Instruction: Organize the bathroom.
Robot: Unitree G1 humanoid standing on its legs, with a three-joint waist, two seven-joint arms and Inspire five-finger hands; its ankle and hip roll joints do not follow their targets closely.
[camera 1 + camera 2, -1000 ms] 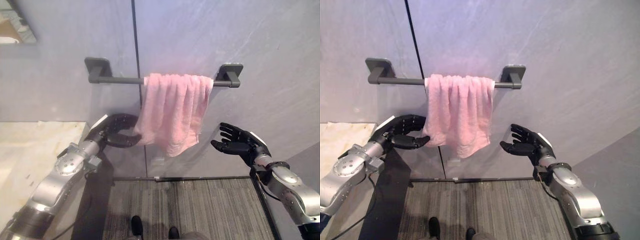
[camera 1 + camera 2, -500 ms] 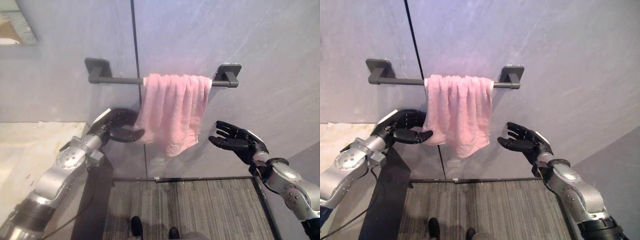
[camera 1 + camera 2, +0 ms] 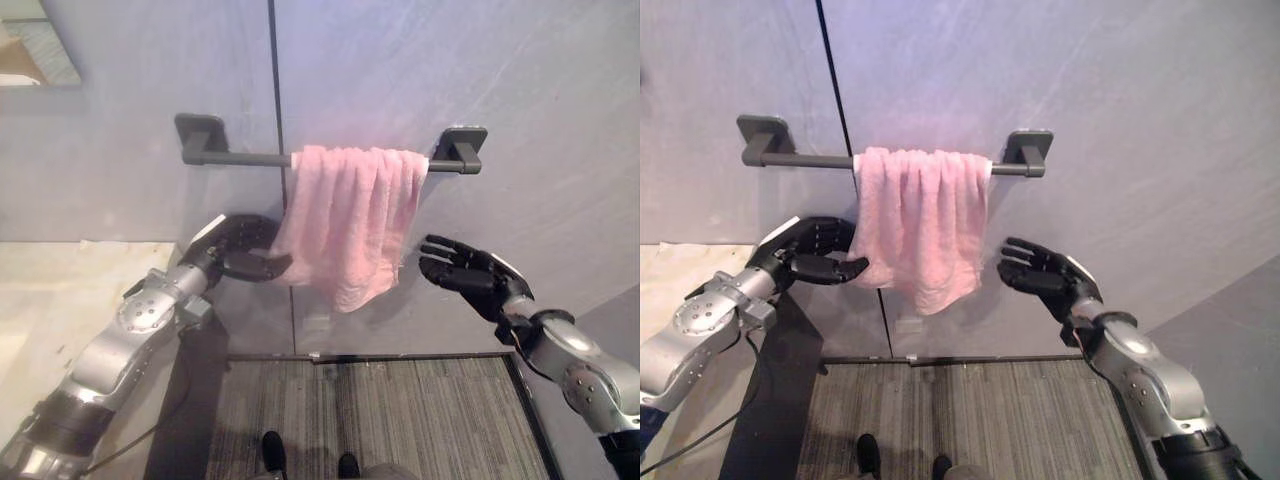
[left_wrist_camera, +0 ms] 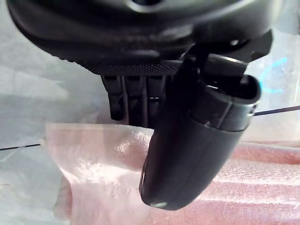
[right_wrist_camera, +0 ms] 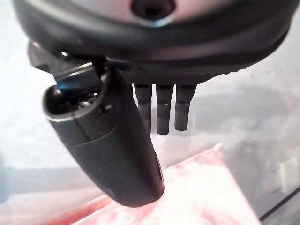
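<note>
— What is seen at nine o'clock?
— The left hand is raised at the left lower edge of the pink towel. Its fingers are curled and its thumb is laid against the cloth's edge; whether the cloth is actually pinched cannot be told.

— And at the centre?
— The towel is draped in folds over the dark wall rail, bunched towards the rail's three o'clock end, its lower corner hanging free against the grey wall.

— And at three o'clock?
— The right hand is held open, fingers partly curled, just beside the towel's right edge. Contact cannot be made out. Striped flooring is seen at six o'clock.
</note>
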